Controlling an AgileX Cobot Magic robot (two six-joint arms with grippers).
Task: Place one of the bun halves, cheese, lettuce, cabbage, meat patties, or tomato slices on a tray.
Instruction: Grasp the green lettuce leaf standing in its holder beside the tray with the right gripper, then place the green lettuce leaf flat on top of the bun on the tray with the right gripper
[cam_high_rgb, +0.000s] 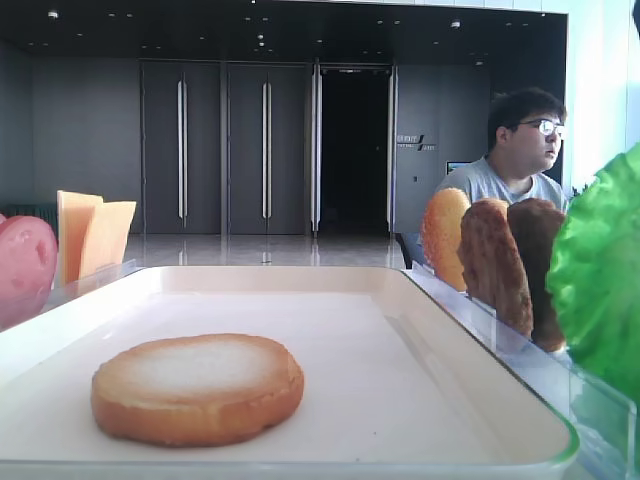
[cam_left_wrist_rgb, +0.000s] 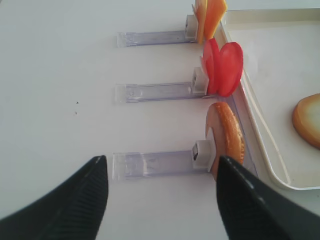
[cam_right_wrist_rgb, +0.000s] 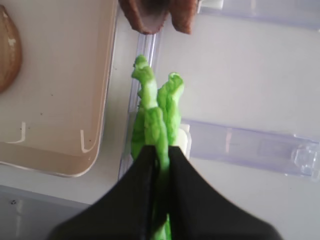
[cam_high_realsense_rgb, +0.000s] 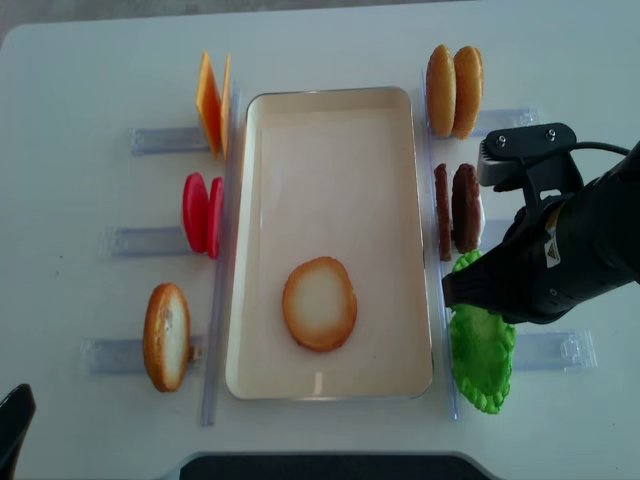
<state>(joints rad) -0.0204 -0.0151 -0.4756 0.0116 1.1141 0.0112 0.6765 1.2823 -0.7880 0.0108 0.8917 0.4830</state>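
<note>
The cream tray (cam_high_realsense_rgb: 330, 180) holds one bun half (cam_high_realsense_rgb: 319, 303) lying pale face up, which shows large in the high exterior view (cam_high_rgb: 197, 387). My right gripper (cam_right_wrist_rgb: 161, 149) is shut on the frilly green lettuce (cam_right_wrist_rgb: 155, 110), which stands on edge in its clear holder just right of the tray (cam_right_wrist_rgb: 60, 100). From overhead the right gripper (cam_high_realsense_rgb: 458, 290) sits over the lettuce (cam_high_realsense_rgb: 482, 350). Above the table left of the tray, my left gripper (cam_left_wrist_rgb: 161, 165) hangs open and empty, near an upright bun half (cam_left_wrist_rgb: 227, 135).
Upright in clear holders are cheese (cam_high_realsense_rgb: 212, 100), tomato slices (cam_high_realsense_rgb: 202, 213) and a bun half (cam_high_realsense_rgb: 166, 336) on the left. Bun halves (cam_high_realsense_rgb: 454, 90) and meat patties (cam_high_realsense_rgb: 455, 207) stand on the right. A seated person (cam_high_rgb: 520, 150) is beyond the table.
</note>
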